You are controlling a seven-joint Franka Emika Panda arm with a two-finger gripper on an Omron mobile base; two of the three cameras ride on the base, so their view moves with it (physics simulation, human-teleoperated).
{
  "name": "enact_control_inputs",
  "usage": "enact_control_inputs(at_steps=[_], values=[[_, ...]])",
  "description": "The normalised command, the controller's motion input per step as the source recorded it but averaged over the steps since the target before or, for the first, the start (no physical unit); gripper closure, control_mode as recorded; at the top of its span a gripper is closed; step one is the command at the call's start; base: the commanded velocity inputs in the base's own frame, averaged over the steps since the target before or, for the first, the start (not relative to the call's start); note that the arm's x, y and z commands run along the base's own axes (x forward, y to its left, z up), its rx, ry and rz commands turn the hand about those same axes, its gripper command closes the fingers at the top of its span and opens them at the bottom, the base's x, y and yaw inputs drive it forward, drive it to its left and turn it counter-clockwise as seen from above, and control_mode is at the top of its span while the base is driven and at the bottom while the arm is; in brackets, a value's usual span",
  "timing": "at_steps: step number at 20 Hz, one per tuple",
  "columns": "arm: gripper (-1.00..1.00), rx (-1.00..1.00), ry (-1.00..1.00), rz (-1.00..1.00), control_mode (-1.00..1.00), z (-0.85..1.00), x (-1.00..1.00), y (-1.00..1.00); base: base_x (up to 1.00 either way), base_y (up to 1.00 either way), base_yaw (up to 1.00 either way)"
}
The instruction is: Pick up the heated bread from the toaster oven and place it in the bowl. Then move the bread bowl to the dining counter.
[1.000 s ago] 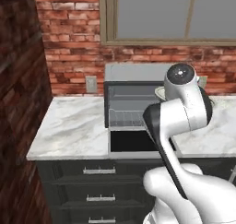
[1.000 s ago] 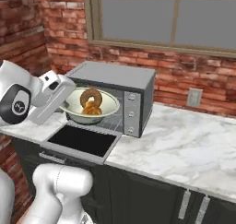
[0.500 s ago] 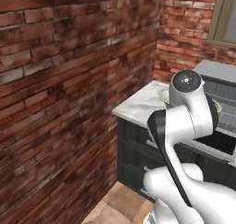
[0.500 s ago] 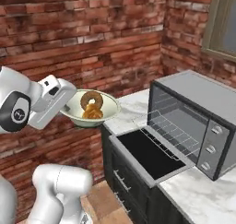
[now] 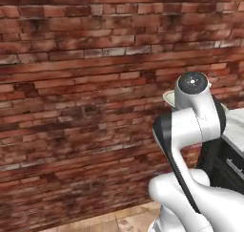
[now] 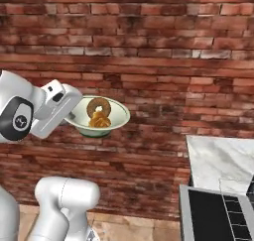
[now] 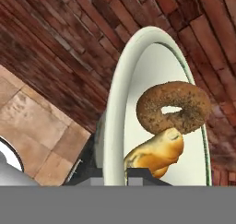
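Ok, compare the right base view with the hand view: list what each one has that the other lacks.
Right base view alone: the marble counter and the toaster oven's open door at lower right, and the arm carrying the bowl in the air. Hand view alone: a close-up of the bowl's rim. Both: the bowl, the bread under the brown ring, and the brick wall behind.

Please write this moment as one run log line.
phase: carrying | end effector: shut on bowl rim | bowl: bread, donut | facing: brick wall
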Motion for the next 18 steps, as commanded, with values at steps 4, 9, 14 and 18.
enact_control_inputs(at_steps=[4, 9, 14, 18], values=[[1.00, 0.00, 0.00, 0.00, 1.00, 0.00, 0.00, 0.00, -0.07, 0.00, 1.00], [1.00, 0.00, 0.00, 0.00, 1.00, 0.00, 0.00, 0.00, -0.02, 0.00, 1.00], [1.00, 0.00, 0.00, 0.00, 1.00, 0.00, 0.00, 0.00, -0.01, 0.00, 1.00], [1.00, 0.00, 0.00, 0.00, 1.00, 0.00, 0.00, 0.00, 0.00, 0.00, 1.00]])
